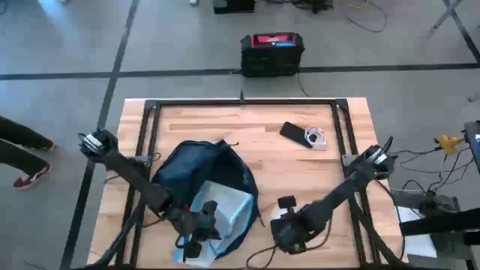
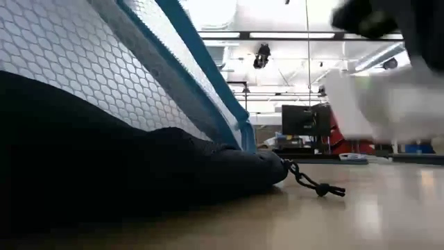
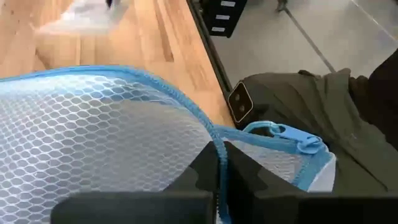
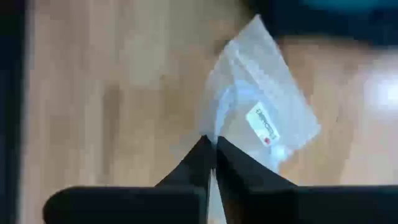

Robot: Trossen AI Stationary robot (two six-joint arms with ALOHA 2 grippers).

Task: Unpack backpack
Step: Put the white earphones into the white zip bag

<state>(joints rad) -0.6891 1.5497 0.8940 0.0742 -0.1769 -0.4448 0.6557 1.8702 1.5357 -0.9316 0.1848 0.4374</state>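
The dark navy backpack (image 1: pixel 199 169) lies on the wooden table, left of middle; its dark cloth (image 2: pixel 139 173) and a cord pull (image 2: pixel 316 184) rest on the tabletop. A white mesh pouch with blue zip trim (image 1: pixel 223 206) sits at the backpack's near end and rises above it in the low view (image 2: pixel 104 69). My left gripper (image 3: pixel 219 168) is shut on the pouch near the table's near edge (image 1: pixel 196 238). My right gripper (image 4: pixel 213 149) is shut on a small clear plastic bag (image 4: pixel 261 118), near the near edge, right of the backpack (image 1: pixel 285 225). My left gripper pinches the pouch's blue zip-trimmed edge (image 3: pixel 217 146) between its two fingers, close to the zip pull (image 3: pixel 298 142). The mesh spreads away from the fingers over the backpack. My right gripper pinches the clear bag at one edge (image 4: pixel 211 134) between its two fingertips. The bag, with a white coil and a label inside, reaches out beyond the fingers. It shows as a white blur above the tabletop (image 2: pixel 388 104), lifted clear.
A black phone (image 1: pixel 294 133) and a small clear bag with a white cable (image 1: pixel 316 138) lie at the far right of the table. A black box with a red top (image 1: pixel 271 52) stands on the floor beyond the far edge. A person's legs (image 1: pixel 22 154) show at the left.
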